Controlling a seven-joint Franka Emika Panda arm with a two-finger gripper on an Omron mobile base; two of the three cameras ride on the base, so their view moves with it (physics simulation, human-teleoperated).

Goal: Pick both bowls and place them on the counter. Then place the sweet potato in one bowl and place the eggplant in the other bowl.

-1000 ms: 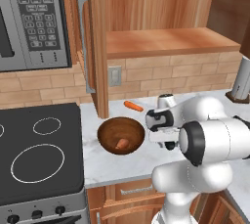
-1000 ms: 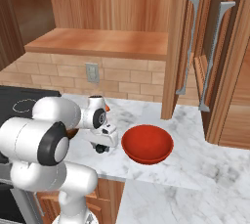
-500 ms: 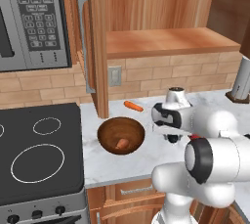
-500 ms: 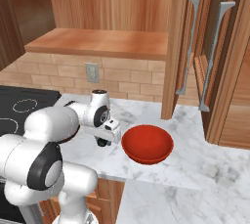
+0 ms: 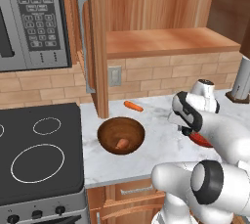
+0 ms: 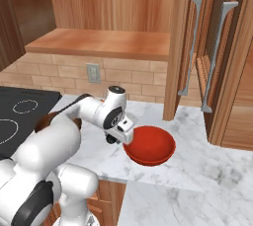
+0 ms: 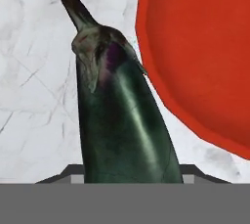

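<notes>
Brown bowl [image 5: 121,135] sits on the counter [image 5: 161,145] just right of the black stovetop [image 5: 36,157]; the sweet potato [image 5: 122,143] lies inside it, near the bottom. Red bowl [image 6: 149,144] stands on the counter at 3 o'clock from the brown one, well apart, with nothing seen in it. The eggplant [image 7: 122,120] is held in the gripper [image 6: 118,135], jaws pinching its thick end; in the hand view its stem points to 11 o'clock and the red bowl's rim [image 7: 195,61] lies just beside it at 2 o'clock, not touching. The eggplant is over bare marble, not over the bowl.

A carrot [image 5: 133,106] lies on the counter at 12 o'clock from the brown bowl, near the brick wall. A microwave [image 5: 31,20] hangs above the stovetop, and an open wooden cabinet shelf [image 5: 166,39] is above the counter. In the right base view, open marble lies between the red bowl and the counter's front edge.
</notes>
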